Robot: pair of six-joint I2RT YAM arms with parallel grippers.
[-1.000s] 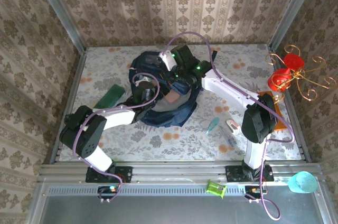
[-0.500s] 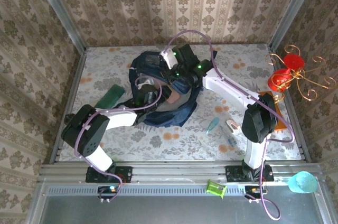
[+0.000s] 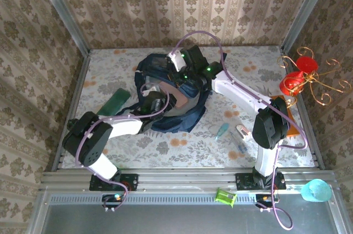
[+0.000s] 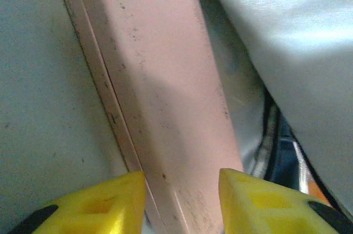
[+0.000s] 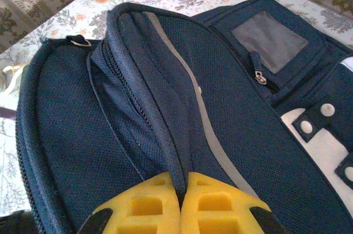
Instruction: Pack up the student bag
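The student bag (image 3: 177,121), dark navy, lies in the middle of the table with its mouth held up. My right gripper (image 3: 186,75) is shut on a fold of the bag's zip edge (image 5: 165,151), and its fingers (image 5: 144,206) pinch the fabric tight in the right wrist view. A grey stripe (image 5: 204,118) and the white patch (image 5: 325,151) run beside that fold. My left gripper (image 4: 181,181) is open over a flat pink book (image 4: 165,79) and reaches into the bag's grey-lined opening. From above the pink book (image 3: 177,94) shows in the bag's mouth, just ahead of my left gripper (image 3: 161,101).
A flat green case (image 3: 116,100) lies left of the bag. A teal pen (image 3: 222,129) and a small white item (image 3: 242,131) rest to the right. A red ornament on gold wire (image 3: 298,79) stands at the right wall. The near rail carries a green clip (image 3: 225,196).
My left gripper's jaws stand apart over the pink book, and it has pushed further into the bag's mouth. The right gripper keeps its hold on the bag's edge.
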